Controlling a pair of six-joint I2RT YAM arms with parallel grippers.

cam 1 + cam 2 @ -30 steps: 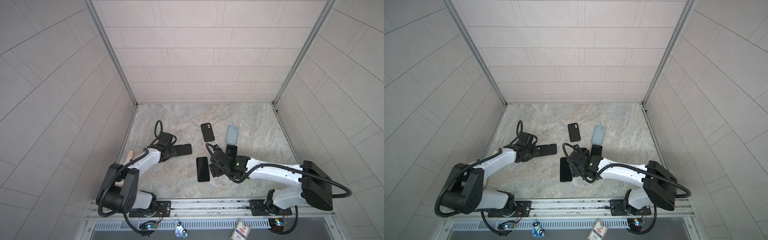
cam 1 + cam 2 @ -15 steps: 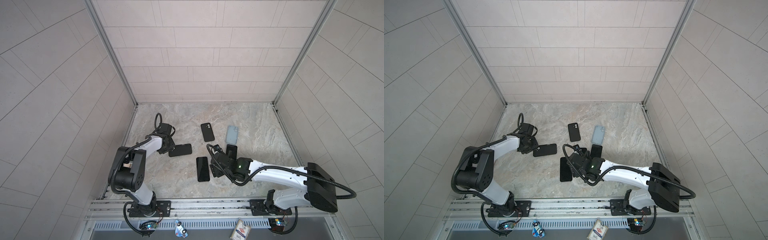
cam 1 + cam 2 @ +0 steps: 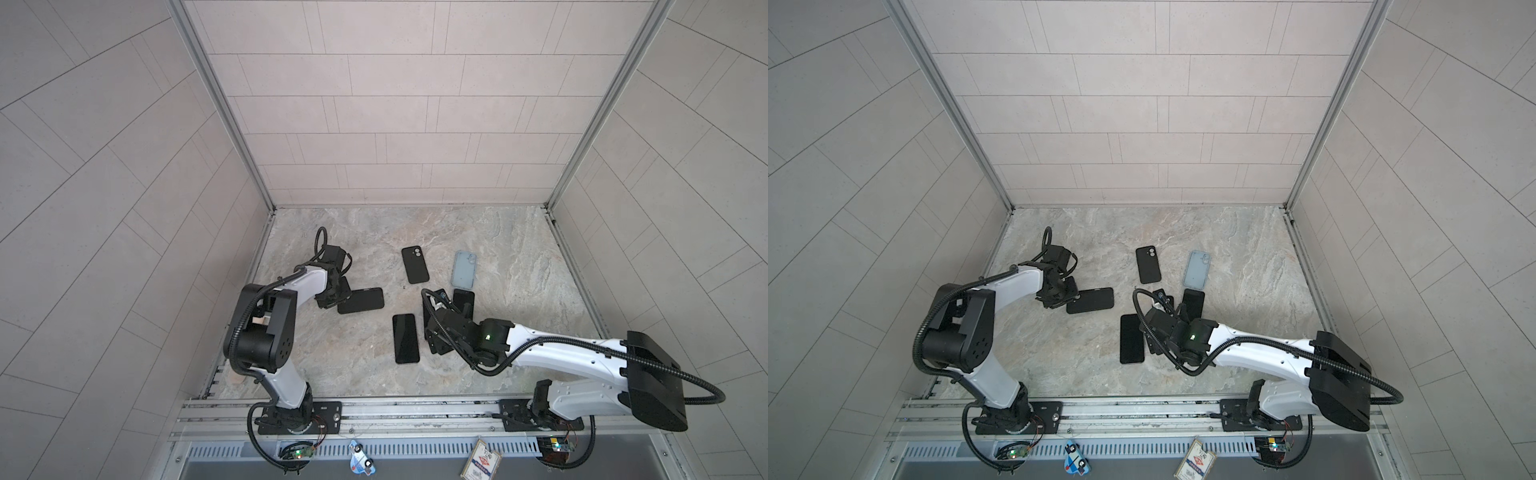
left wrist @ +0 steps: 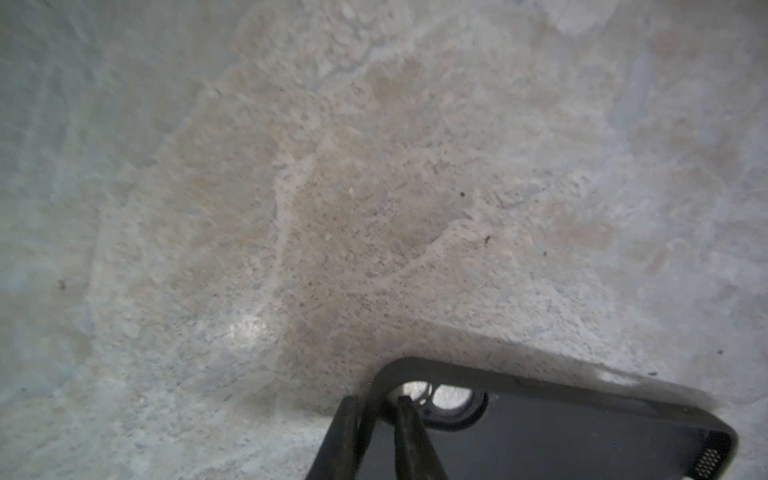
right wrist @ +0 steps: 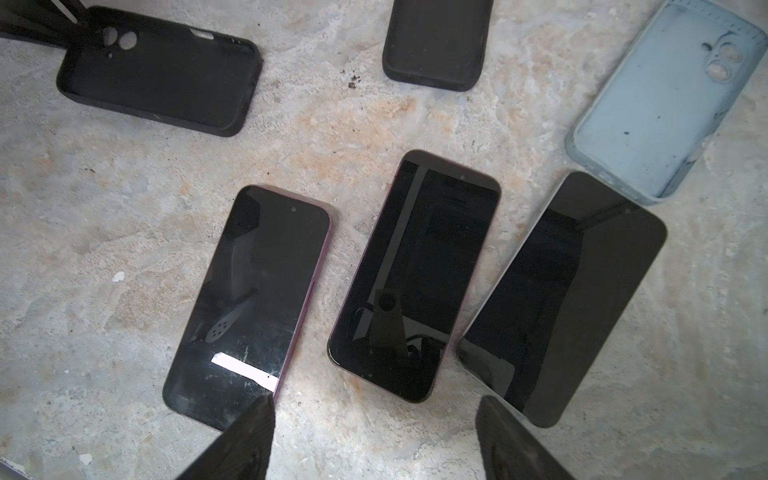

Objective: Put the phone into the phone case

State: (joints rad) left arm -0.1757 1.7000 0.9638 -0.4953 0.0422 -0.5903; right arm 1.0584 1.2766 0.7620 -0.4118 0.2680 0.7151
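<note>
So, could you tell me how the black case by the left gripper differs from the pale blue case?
The black case is matte black; the pale blue case is light blue with dark smudges. The black case lies crosswise; the pale blue case points toward the back wall. The left gripper pinches the black case's wall; nothing grips the pale blue case. Both lie empty, hollow side up.

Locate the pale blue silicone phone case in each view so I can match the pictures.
Top view: pale blue phone case, toward the back, right of centre.
Top view: the case, same place.
Left wrist: not in it.
Right wrist: the case lies just past the end of a dark-screened phone.
Shared landmark: the empty black rubber phone case, seen in all four.
</note>
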